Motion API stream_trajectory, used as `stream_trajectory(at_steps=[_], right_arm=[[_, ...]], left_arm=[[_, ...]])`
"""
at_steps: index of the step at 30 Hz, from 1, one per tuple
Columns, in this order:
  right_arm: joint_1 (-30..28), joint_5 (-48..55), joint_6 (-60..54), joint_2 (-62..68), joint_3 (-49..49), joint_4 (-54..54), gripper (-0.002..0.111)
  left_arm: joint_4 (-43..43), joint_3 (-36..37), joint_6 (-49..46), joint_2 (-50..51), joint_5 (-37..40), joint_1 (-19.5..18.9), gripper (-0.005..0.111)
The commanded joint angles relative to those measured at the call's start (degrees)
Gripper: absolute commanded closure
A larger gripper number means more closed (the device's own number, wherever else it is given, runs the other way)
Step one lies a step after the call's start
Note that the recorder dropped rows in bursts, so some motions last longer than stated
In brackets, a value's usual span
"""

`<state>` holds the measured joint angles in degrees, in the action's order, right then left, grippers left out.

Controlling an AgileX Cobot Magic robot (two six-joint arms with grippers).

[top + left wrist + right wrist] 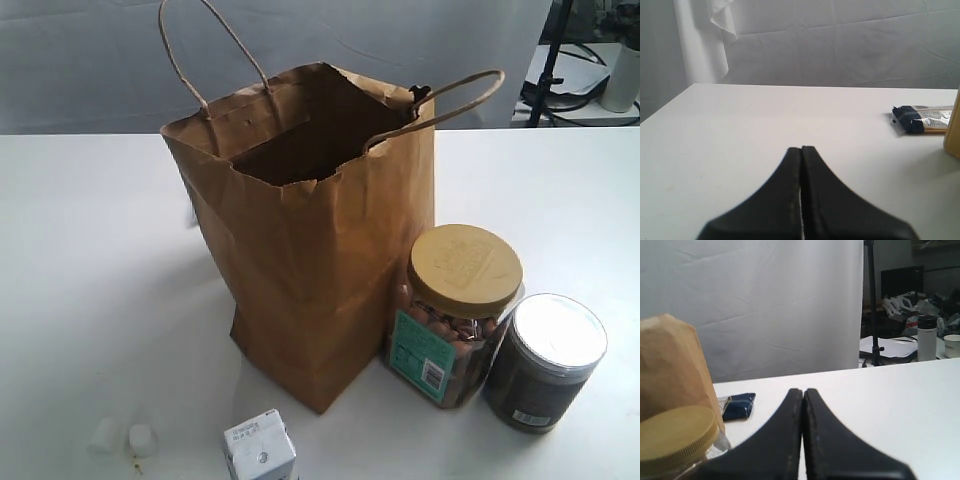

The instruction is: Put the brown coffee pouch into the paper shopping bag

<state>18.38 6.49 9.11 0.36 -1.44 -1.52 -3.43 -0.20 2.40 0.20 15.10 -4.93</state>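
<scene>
The paper shopping bag (310, 250) stands upright and open-topped in the middle of the white table, its two cord handles raised; part of it also shows as the bag (670, 365) in the right wrist view and as a brown edge of the bag (953, 130) in the left wrist view. The brown coffee pouch is not visible in any view. My left gripper (801, 148) is shut with nothing between its fingers, well above bare table. My right gripper (803, 390) is shut and empty too, beside the jar. Neither gripper appears in the exterior view.
A jar with a tan lid (455, 315) and a clear-lidded jar of dark contents (545, 362) stand right of the bag. A small white carton (260, 452) sits at the front edge. A dark blue snack packet (922, 119) lies behind the bag.
</scene>
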Motion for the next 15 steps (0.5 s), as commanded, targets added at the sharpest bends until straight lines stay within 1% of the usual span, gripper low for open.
stream_trajectory(at_steps=[1, 15], right_arm=[[-0.33, 0.26, -6.39, -0.36, 1.44, 1.52, 0.108], [-0.33, 1.22, -8.70, -0.36, 1.44, 1.52, 0.108]], left_arm=[[-0.23, 0.20, 0.21, -0.20, -0.31, -0.21, 0.107], [-0.23, 0.20, 0.21, -0.20, -0.31, -0.21, 0.107]])
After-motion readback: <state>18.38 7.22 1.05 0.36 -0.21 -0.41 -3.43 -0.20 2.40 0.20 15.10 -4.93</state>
